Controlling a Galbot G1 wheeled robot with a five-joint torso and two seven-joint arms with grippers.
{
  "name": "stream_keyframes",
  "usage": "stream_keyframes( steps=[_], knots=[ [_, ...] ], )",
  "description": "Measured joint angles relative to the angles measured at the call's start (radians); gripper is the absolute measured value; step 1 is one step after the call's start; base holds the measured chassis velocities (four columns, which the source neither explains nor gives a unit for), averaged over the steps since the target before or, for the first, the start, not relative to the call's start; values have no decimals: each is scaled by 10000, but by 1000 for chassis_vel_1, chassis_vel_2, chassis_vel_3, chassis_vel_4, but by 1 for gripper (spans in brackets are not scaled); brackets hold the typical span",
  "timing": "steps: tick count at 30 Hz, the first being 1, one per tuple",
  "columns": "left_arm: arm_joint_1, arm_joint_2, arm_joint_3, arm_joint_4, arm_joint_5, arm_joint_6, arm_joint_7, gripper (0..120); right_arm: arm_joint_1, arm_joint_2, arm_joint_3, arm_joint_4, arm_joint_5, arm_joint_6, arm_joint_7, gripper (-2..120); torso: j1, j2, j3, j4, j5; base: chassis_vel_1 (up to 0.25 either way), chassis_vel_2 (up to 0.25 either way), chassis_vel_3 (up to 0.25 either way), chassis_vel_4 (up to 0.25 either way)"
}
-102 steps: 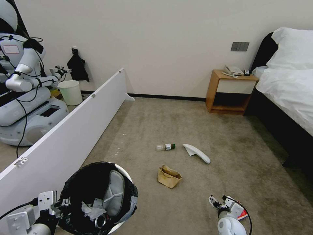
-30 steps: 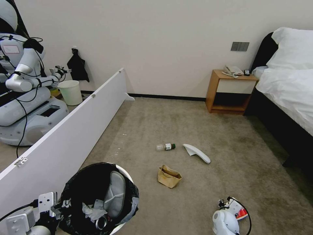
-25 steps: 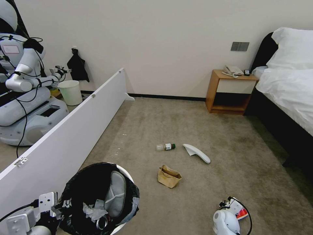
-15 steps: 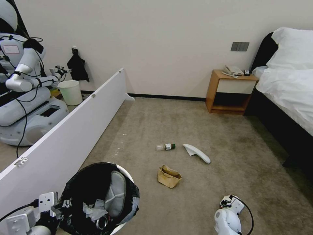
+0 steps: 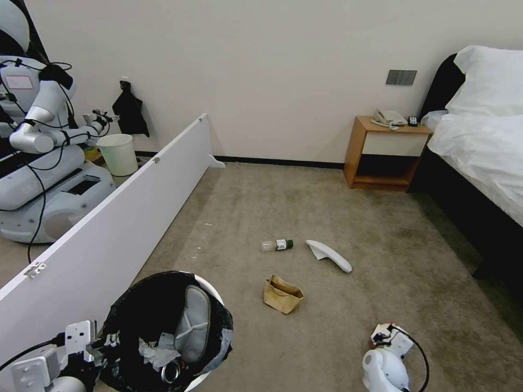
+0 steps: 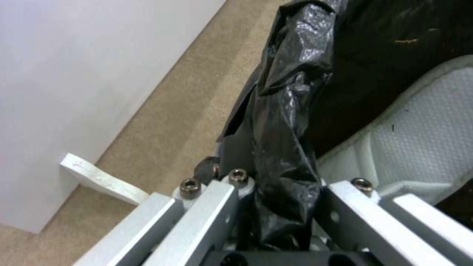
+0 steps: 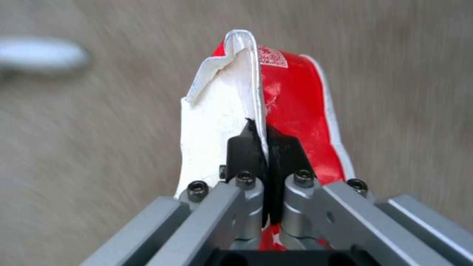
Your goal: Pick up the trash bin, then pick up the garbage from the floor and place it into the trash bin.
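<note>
The trash bin [image 5: 215, 305], round white plastic w/ a crinkly, glossy black bag liner [image 6: 286, 122] folded over its rim, is seen near the white partition board [image 5: 120, 218]. Inside it a padded white slipper [image 5: 192, 321], crumpled tissue [image 5: 154, 353] and a can [image 5: 170, 372] are held. The bin's lined rim is clamped by the left gripper [image 6: 283, 207], w/ bunched liner pinched between its metal fingers; arm is low, on the bin's board side. Across the beige short-pile carpet [image 5: 327, 207] from the bin, the right gripper [image 7: 266, 147] is held low, wrist folded, black pads pressed together on a flat red-and-white wrapper [image 7: 291, 111]. Between bin and bed [image 5: 485, 147] lie a creased brown paper bag [image 5: 281, 294], a clear green-capped bottle [image 5: 277, 245] and a second slim white slipper [image 5: 329, 255].
</note>
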Motion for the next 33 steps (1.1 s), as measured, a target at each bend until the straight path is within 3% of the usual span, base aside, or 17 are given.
stream_keyframes(
  steps=[2,3,4,5,7,9,10,11,15,16,17,19,20,22,33],
  knots=[
    [17,-2,5,14,-9,1,-17,3,-558,-279,-217,1258,-297,263,-582,0,0,0,0,-4,-2,0,0,0,0],
    [17,-2,5,14,-9,1,-17,3,-558,-279,-217,1258,-297,263,-582,0,0,0,0,-4,-2,0,0,0,0],
    [21,-1,14,24,-9,2,-25,3,-844,-445,-424,2061,-411,411,-993,0,0,0,0,-4,0,0,0,0,0],
    [19,15,28,25,-16,4,-67,3,-1158,-936,-1080,3866,-174,640,-1696,0,0,1,0,-1,-9,0,0,0,0],
    [7,43,33,26,-47,5,-90,3,-1169,-1151,-1429,4447,148,645,-1840,0,0,0,-1,7,-1,0,0,0,0],
    [-26,105,45,48,-96,7,-146,3,-1119,-1407,-1895,5045,486,645,-1973,0,1,-1,1,-7,6,0,0,0,0],
    [-106,203,69,68,-167,9,-203,3,-982,-1694,-2371,5543,817,646,-2090,0,-1,1,-1,10,-8,0,0,0,0],
    [-230,335,89,88,-254,11,-229,3,-843,-2011,-2862,5870,1160,657,-2201,0,0,0,-1,2,-12,0,0,0,0],
    [-643,803,148,157,-515,11,-386,3,-451,-2772,-4020,6078,1638,1106,-2387,0,0,0,0,0,4,0,0,0,0],
    [-849,1161,232,205,-740,8,-499,3,-132,-3460,-4810,6089,1851,1620,-2489,0,0,0,0,0,-5,0,0,0,0],
    [-849,1161,232,205,-740,8,-499,3,-132,-3460,-4810,6089,1851,1620,-2489,0,0,0,0,0,-5,0,0,0,0],
    [-1092,1780,426,386,-1194,10,-636,3,500,-4504,-6067,6089,2067,2345,-2664,0,0,0,1,-3,-5,0,0,0,0],
    [-1092,1780,426,386,-1194,10,-636,3,500,-4504,-6067,6089,2067,2345,-2664,0,0,0,1,-3,-5,0,0,0,0],
    [-1296,2161,512,563,-1504,11,-731,3,1187,-4946,-6970,6089,2420,2818,-3047,0,0,0,0,-4,-1,0,0,0,0],
    [-1556,2673,472,805,-2350,11,-992,3,3553,-5211,-9492,6267,4699,3214,-4951,0,0,0,0,4,-4,0,0,0,0]
  ],
)
